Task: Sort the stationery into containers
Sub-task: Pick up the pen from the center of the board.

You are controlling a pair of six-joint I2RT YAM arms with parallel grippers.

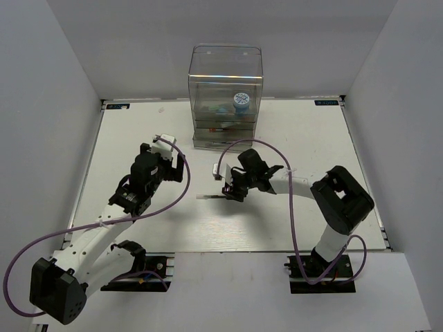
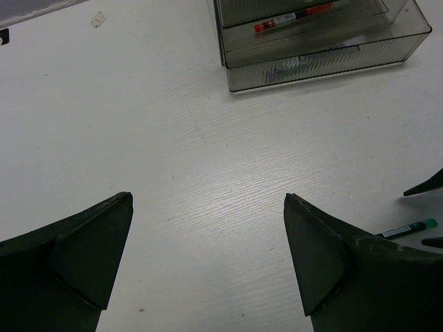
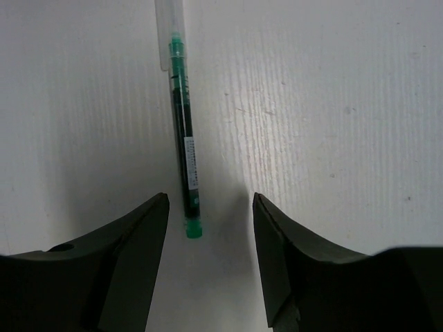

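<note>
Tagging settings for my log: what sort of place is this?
Probably a lab robot cell: a white table boxed in by plain grey panels, with a clear drawer organiser and a green pen on it.

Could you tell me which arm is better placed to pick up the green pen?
Right: the right gripper is open with the end of the green pen between its fingers. The left gripper hangs open over bare table, the pen off to one side.
</note>
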